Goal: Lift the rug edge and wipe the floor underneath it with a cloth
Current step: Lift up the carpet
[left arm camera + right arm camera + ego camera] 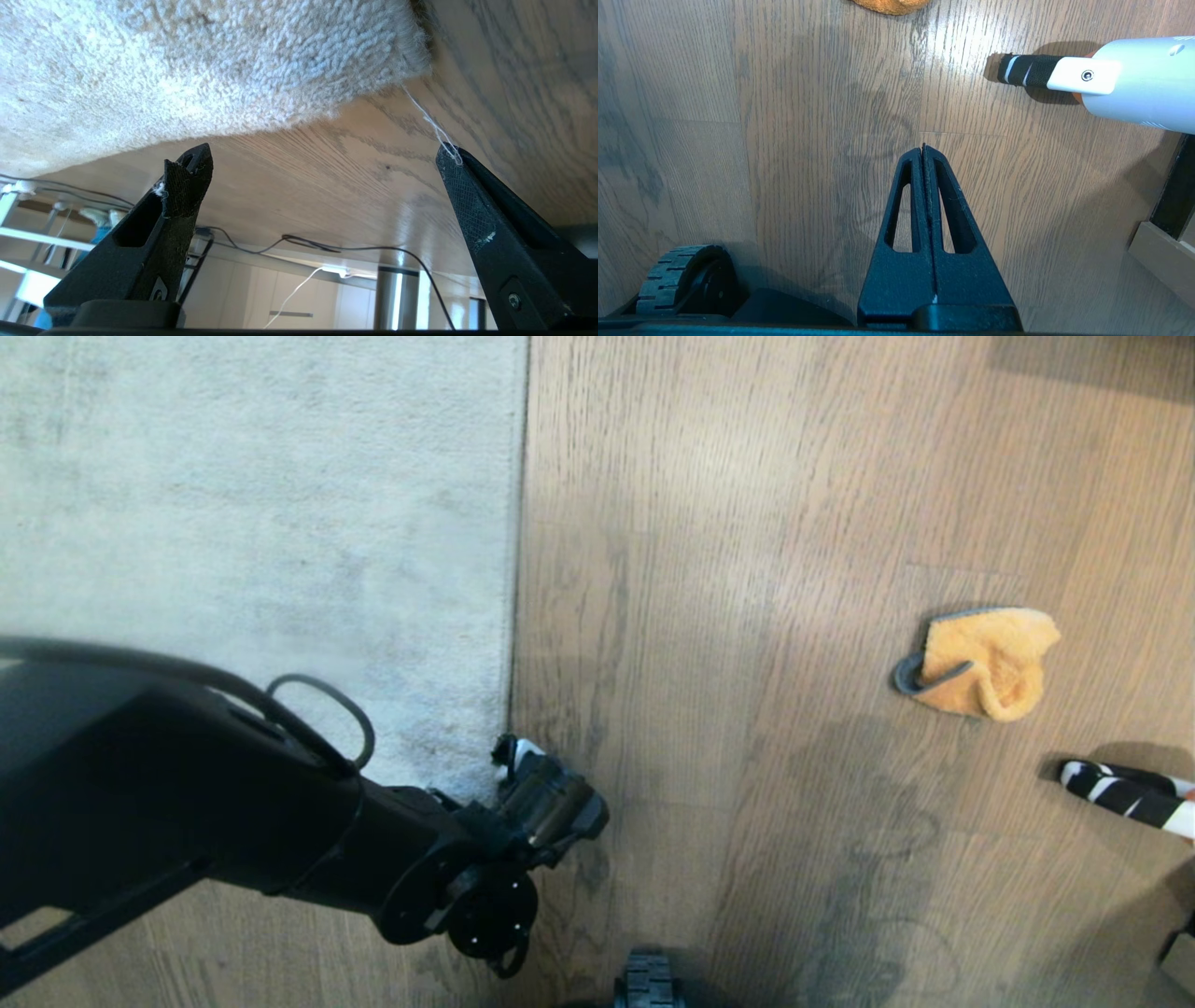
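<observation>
The pale rug lies flat on the wooden floor, and the rug edge ends in a rounded corner. Reaching in from the lower left, my left gripper hangs low just short of that corner. In the left wrist view the left gripper is open wide with only bare floor between its fingers. A loose white thread runs from the rug corner to one fingertip. The fluffy orange cloth lies on the floor to the right, far from both grippers. My right gripper is shut and empty above bare planks.
A white tube with a black-and-white striped end lies on the floor at the right, near the cloth. The base's wheel shows at the bottom. Cables and furniture legs stand beyond the rug.
</observation>
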You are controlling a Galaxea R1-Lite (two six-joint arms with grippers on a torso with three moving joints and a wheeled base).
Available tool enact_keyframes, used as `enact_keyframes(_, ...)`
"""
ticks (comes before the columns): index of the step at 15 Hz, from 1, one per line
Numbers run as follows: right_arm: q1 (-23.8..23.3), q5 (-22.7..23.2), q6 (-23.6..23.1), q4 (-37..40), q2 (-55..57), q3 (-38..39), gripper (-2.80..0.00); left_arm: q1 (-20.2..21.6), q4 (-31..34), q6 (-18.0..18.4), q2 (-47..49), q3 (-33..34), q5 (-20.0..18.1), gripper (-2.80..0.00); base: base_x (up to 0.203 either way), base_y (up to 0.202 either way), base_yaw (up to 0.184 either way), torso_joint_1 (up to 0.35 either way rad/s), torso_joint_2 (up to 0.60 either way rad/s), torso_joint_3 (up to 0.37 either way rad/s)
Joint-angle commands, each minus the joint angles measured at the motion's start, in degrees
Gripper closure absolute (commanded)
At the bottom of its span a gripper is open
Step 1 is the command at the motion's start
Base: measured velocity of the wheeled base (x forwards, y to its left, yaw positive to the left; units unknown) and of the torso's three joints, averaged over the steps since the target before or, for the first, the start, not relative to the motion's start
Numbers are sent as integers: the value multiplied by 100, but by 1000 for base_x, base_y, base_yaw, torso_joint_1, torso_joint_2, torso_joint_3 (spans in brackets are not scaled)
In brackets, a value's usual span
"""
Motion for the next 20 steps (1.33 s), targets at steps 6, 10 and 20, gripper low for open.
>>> enact_keyframes(6, 4, 1, -3, 3, -2, 0, 0, 121, -6, 3, 521, -496, 163, -280, 0, 0, 0, 0, 0, 0)
enact_keyframes(10, 2, 1, 0, -5, -2, 0, 0, 249, -19, 240, 618, -683, 455, -280, 0, 0, 0, 0, 0, 0)
enact_keyframes(20, 0, 0, 0, -5, -2, 0, 0, 294, -309, 264, 859, -989, 523, -280, 0, 0, 0, 0, 0, 0)
